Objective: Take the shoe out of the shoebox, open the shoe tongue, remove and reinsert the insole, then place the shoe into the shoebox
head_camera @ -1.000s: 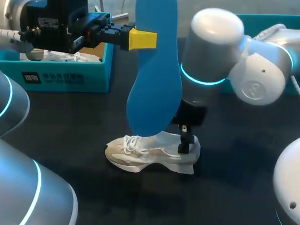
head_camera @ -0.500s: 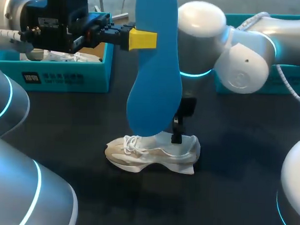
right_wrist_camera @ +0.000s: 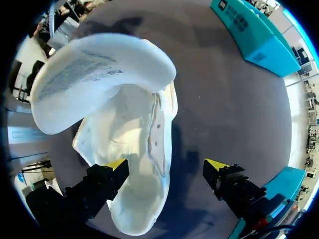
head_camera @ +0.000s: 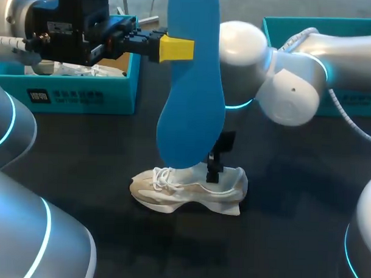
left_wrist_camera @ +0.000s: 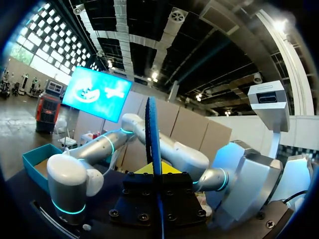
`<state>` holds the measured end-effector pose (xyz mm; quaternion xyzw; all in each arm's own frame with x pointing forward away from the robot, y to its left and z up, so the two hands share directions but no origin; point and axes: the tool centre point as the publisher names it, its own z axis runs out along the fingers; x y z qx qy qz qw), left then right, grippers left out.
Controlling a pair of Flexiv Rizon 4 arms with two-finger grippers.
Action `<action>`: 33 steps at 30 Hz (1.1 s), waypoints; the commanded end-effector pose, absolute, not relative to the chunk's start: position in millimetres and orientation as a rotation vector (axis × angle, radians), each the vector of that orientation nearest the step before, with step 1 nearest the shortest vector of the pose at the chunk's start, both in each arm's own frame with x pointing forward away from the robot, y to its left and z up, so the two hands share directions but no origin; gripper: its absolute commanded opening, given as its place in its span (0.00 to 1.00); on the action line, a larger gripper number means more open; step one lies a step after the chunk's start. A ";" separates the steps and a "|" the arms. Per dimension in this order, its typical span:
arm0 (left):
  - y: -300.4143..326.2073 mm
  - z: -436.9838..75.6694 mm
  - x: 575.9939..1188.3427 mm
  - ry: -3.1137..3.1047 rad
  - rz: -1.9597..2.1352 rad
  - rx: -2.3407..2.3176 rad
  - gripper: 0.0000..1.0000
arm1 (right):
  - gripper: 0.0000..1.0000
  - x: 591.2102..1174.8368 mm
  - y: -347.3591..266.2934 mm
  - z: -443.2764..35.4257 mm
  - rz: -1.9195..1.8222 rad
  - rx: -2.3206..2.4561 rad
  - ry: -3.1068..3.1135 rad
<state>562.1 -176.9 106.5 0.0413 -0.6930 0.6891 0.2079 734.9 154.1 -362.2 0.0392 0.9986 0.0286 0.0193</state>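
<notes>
The cream-white laced shoe (head_camera: pixel 187 191) is sitting sole-down on the dark desk (head_camera: pixel 81 153), tongue flaring upward, while the right pincer (right_wrist_camera: pixel 167 168) is hovering released over its opening and the left pincer (head_camera: pixel 179 48) is clenching a long blue insole (head_camera: pixel 193 96) upright above the shoe.

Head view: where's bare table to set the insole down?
Bare table lies between the teal shoebox and the white shoe, also on the shoe's near side and beyond its heel. Crowded at the shoe: the right gripper is open at the heel, and the blue insole hangs above in the left gripper.
</notes>
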 end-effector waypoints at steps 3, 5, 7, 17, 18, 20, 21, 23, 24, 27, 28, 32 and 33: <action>-178.8 107.2 563.4 -1.931 1.913 0.114 0.00 | 0.87 739.0 157.9 -376.9 0.096 0.121 3.116; -178.8 107.2 563.4 -1.931 1.913 0.114 0.00 | 0.66 739.5 158.7 -377.2 0.093 0.121 3.121; -178.8 107.2 563.4 -1.931 1.913 0.114 0.00 | 0.56 740.8 159.1 -378.4 0.096 0.119 3.128; -178.8 107.2 563.4 -1.931 1.913 0.114 0.00 | 0.00 740.9 159.4 -382.4 0.092 0.116 3.169; -178.8 107.2 563.4 -1.931 1.913 0.114 0.00 | 0.00 740.0 159.4 -382.2 0.093 0.116 3.171; -178.8 107.2 563.4 -1.931 1.913 0.114 0.00 | 0.00 738.1 159.7 -380.7 0.093 0.115 3.174; -178.8 107.2 563.4 -1.931 1.913 0.114 0.00 | 0.00 737.3 159.7 -380.0 0.092 0.116 3.175; -178.8 107.2 563.4 -1.931 1.913 0.114 0.00 | 0.00 735.2 159.3 -378.4 0.091 0.119 3.180; -178.8 107.2 563.4 -1.931 1.913 0.114 0.00 | 0.00 733.8 159.1 -377.2 0.091 0.121 3.184; -178.8 107.2 563.4 -1.931 1.913 0.114 0.00 | 0.00 729.1 158.6 -371.3 0.084 0.128 3.195; -178.8 107.2 563.4 -1.931 1.913 0.114 0.00 | 0.00 727.9 158.4 -369.5 0.082 0.129 3.196; -178.8 107.2 563.4 -1.931 1.913 0.114 0.00 | 0.00 719.7 156.3 -355.0 0.077 0.165 3.209; -178.8 107.2 563.4 -1.931 1.913 0.114 0.00 | 0.00 717.8 155.8 -351.4 0.073 0.176 3.212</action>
